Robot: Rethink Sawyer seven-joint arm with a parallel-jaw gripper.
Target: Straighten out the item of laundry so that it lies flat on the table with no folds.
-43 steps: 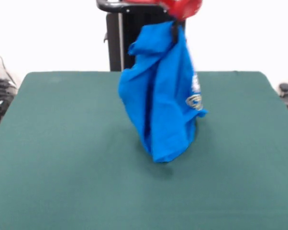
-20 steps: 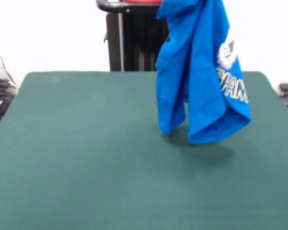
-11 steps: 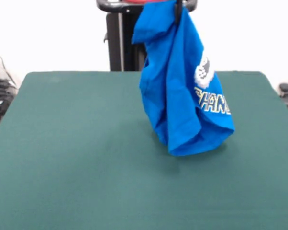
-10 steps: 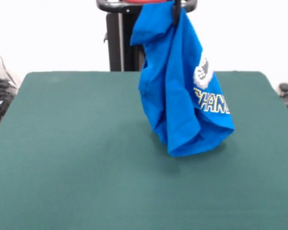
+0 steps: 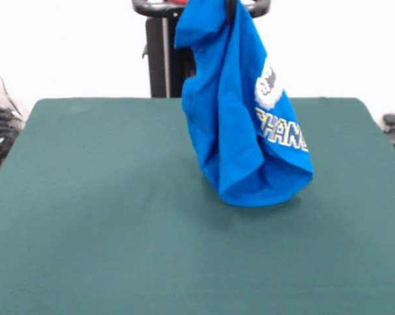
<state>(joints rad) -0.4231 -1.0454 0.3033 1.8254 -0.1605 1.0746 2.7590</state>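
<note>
At the top edge, only the dark tips of the hand (image 5: 231, 8) are seen, clenched on the upper end of one bright blue soft cotton T-shirt (image 5: 233, 125). The shirt is hung straight below the hand in vertical folds, with white pixel graphic and white-and-yellow lettering turned right. Its bunched lower end is held at or just above the dark green felt-covered surface (image 5: 99, 216), right of centre.

The blue T-shirt (image 5: 237, 118) hangs bunched from the claw (image 5: 231, 6) above the green table (image 5: 86, 216).
</note>
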